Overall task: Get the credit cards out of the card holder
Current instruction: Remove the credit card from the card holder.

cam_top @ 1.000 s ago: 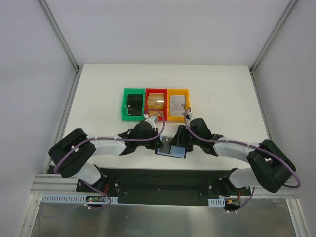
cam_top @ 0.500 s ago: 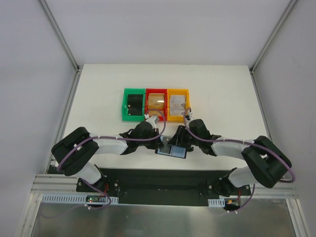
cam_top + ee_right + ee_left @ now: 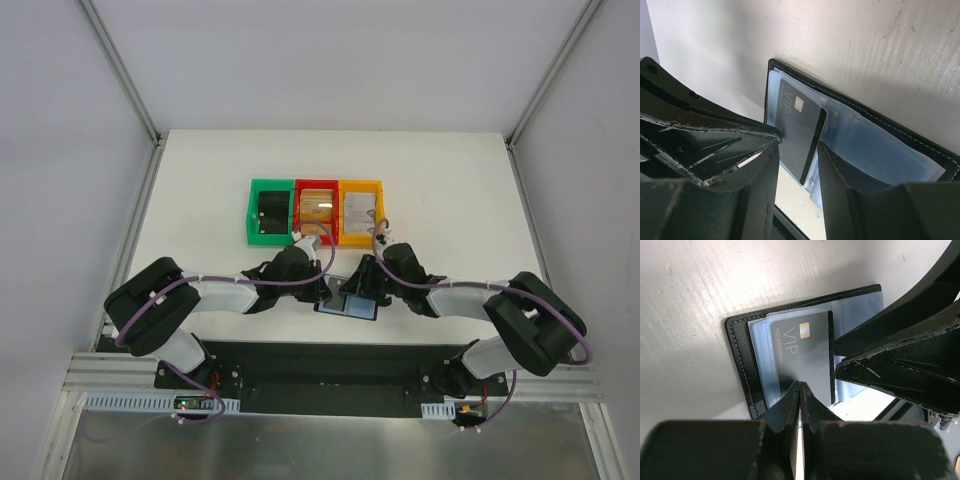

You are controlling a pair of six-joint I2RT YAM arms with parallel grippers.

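Gently now: a slick card in a clinging sleeve

You are working over the card holder [image 3: 348,304], which is lying open on the white desk [image 3: 470,180] at the lower centre of the top view, between both arms. One dark credit card [image 3: 802,357], marked VIP, is showing in the clear sleeve at the middle of the left wrist view. Your left hand [image 3: 800,387] is sitting closed, its tips meeting on the card's near edge. Your right hand [image 3: 797,149] is standing open, with the card's end showing between its fingers.

I am judging the card light, stiff and slippery, and the sleeve soft and clinging, so the holder is likely wanting to drag along. You are best taking the card by its free long edge while pinning a panel.

The desk is looking matte and lightly scuffed, offering some grip. Space is running tight where the hands are crowding together, while the coloured bins [image 3: 315,210] are sitting close by, higher in the frame.
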